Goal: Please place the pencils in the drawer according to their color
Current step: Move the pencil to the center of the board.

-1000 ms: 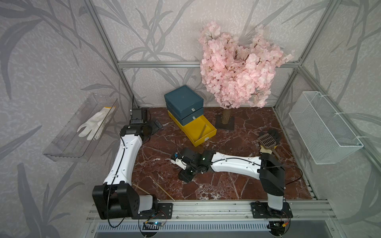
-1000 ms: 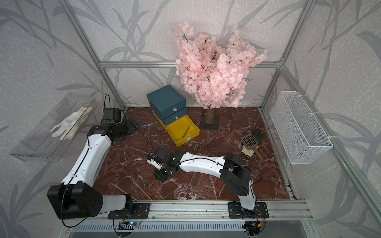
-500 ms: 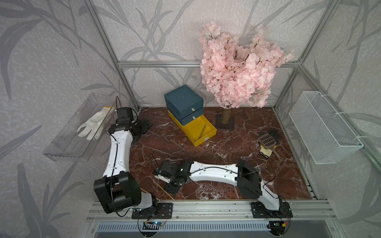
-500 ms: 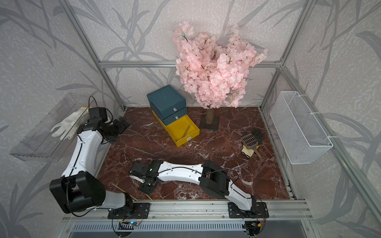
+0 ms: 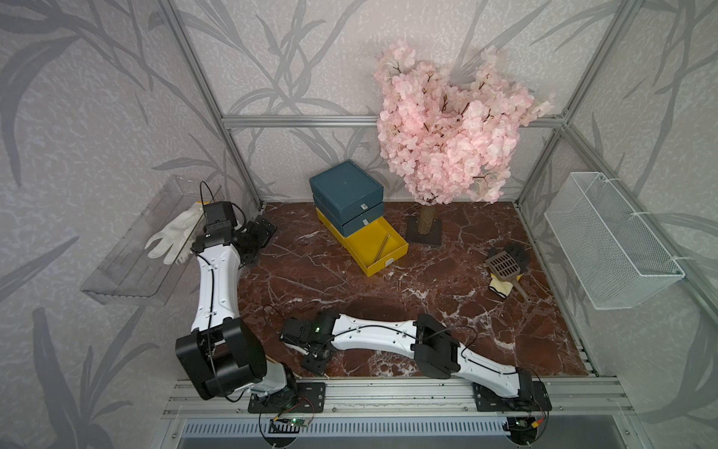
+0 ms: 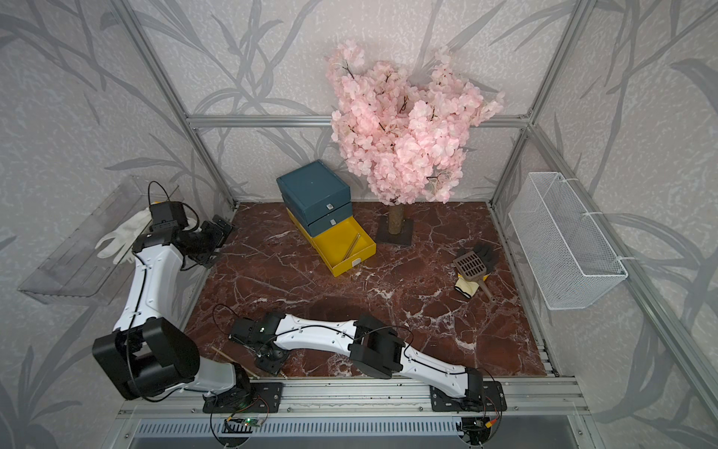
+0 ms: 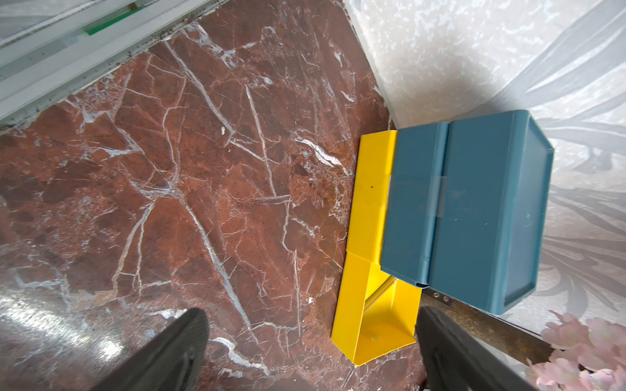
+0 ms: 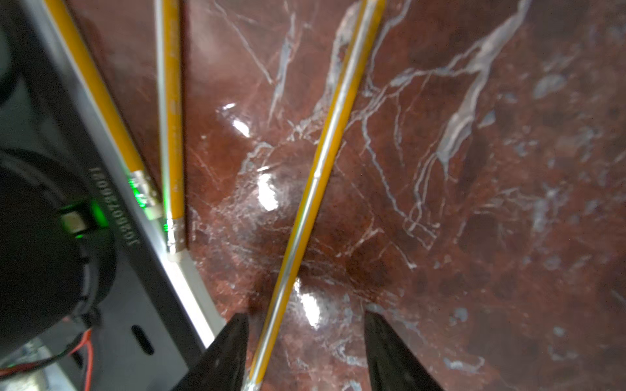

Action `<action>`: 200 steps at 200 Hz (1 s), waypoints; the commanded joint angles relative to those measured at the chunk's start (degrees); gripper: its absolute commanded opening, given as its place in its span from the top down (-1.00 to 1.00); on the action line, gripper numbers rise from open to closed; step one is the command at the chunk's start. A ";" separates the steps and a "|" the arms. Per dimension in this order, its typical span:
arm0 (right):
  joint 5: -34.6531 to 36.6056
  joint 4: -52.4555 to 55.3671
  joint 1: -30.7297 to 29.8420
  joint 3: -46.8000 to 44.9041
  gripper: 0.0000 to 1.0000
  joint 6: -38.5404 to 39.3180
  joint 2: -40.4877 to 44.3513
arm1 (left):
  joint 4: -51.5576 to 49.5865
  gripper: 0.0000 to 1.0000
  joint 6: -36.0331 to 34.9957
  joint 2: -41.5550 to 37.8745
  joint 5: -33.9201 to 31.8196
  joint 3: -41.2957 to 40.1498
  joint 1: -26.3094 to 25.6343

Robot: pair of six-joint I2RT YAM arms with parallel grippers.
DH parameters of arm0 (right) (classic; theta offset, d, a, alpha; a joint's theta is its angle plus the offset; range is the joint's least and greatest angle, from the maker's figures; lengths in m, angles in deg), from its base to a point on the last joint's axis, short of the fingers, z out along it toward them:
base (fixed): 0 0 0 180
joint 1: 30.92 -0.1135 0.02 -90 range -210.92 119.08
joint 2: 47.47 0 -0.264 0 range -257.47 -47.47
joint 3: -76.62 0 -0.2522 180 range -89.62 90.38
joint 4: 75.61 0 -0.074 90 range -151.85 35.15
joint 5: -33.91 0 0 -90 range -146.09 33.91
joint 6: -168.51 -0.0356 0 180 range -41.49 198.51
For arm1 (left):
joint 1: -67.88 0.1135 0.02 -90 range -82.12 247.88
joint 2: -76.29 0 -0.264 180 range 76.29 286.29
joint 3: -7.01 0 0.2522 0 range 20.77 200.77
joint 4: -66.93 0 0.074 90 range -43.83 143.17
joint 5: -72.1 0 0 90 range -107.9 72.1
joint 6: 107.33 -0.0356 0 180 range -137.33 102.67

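Right wrist view: a yellow pencil [image 8: 318,176] lies on the marble [image 8: 474,237] between the right gripper [image 8: 305,318] jaws, which stand partly spread. It runs just beside one finger, ungrasped. The left gripper [image 7: 311,313] gapes wide, empty.

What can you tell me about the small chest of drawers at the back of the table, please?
The chest of drawers is a small matt box, seemingly plastic: two dark teal tiers above a yellow one. It stands upright on the marble table near the back wall, beside the blossom tree's base. Both teal drawers are shut, each with a small white tab. The yellow drawer is pulled out, with one yellow pencil lying inside.
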 commanded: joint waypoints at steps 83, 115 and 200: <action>13.78 4.62 4.93 -8.52 0.34 -12.01 0.97 | 5.41 -1.00 4.70 -1.08 5.15 -2.31 1.40; 12.12 -1.55 8.68 -20.46 0.55 -14.98 6.37 | 6.51 -1.00 5.47 -1.70 5.77 -3.55 1.44; 8.41 -9.69 14.00 -36.95 0.68 -15.04 15.77 | 7.84 -1.00 4.85 -3.84 5.75 -8.11 0.82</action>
